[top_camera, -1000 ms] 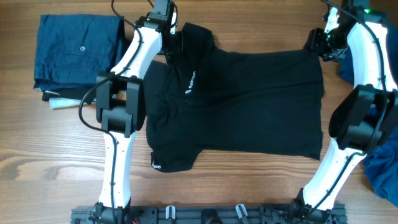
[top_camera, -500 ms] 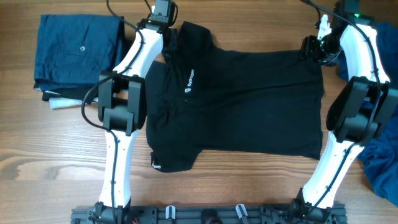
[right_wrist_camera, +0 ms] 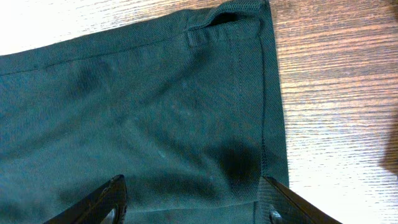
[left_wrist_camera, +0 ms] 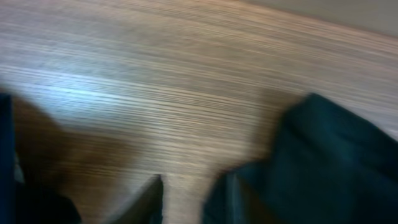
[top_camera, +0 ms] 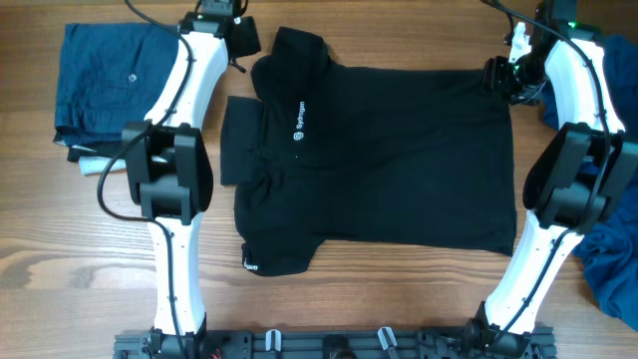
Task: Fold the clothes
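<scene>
A black short-sleeved shirt (top_camera: 389,150) with a small white logo lies spread flat on the wooden table. Its far sleeve (top_camera: 299,45) points to the table's back. My left gripper (top_camera: 244,38) hovers over bare wood just left of that sleeve. In the blurred left wrist view, wood shows in the gap of the left gripper (left_wrist_camera: 193,199), and black fabric (left_wrist_camera: 323,162) reaches its right finger. My right gripper (top_camera: 498,75) is over the shirt's far right hem corner (right_wrist_camera: 249,25). Here the right gripper (right_wrist_camera: 196,202) stands wide open with the fabric lying beneath it.
A folded stack of blue clothes (top_camera: 120,85) sits at the back left with something white (top_camera: 95,166) under it. More blue fabric (top_camera: 610,269) lies at the right edge behind the right arm. The arms' bases stand at the front edge.
My left arm has swung left off the shirt onto bare wood, uncovering the shirt's left side. Its jaws have narrowed. The right gripper has come down a little.
</scene>
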Motion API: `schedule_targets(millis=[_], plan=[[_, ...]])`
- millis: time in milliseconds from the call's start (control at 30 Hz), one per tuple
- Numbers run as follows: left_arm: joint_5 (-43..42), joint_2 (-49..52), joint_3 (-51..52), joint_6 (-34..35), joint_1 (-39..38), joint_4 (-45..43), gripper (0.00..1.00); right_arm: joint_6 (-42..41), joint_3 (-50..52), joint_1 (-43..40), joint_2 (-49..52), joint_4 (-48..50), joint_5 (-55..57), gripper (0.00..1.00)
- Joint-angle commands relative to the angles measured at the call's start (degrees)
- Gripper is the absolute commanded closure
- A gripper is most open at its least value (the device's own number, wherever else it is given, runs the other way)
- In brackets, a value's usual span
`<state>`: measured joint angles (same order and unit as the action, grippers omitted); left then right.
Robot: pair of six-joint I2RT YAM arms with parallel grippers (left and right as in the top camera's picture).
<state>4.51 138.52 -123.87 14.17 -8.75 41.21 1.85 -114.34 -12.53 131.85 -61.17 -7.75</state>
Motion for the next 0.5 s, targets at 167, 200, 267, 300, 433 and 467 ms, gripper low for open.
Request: schedule_targets(millis=[167, 200, 267, 300, 433, 467], plan=[[-10.1, 3.2, -1.0, -0.7, -1.9, 2.9, 0.87, -0.5, 0.5, -0.2, 1.0, 0.0, -1.1, 0.32], [-10.1, 3.9, -1.0, -0.7, -2.0, 3.0, 0.87, -0.5, 0.5, -0.2, 1.0, 0.0, -1.1, 0.32], [-10.0, 5.5, -1.0, -0.7, -2.2, 3.2, 0.86, -0.5, 0.5, -0.2, 1.0, 0.1, -1.1, 0.31], [-10.0, 6.2, -1.0, -0.7, -2.2, 3.2, 0.86, -0.4, 0.5, -0.2, 1.0, 0.3, -1.1, 0.32], [-5.1, 9.7, -1.0, -0.7, -2.0, 3.1, 0.85, -0.3, 0.5, -0.2, 1.0, 0.8, -1.1, 0.31], [-2.6, 10.4, -1.0, -0.7, -1.8, 3.0, 0.85, -0.1, 0.5, -0.2, 1.0, 1.0, -1.1, 0.32]])
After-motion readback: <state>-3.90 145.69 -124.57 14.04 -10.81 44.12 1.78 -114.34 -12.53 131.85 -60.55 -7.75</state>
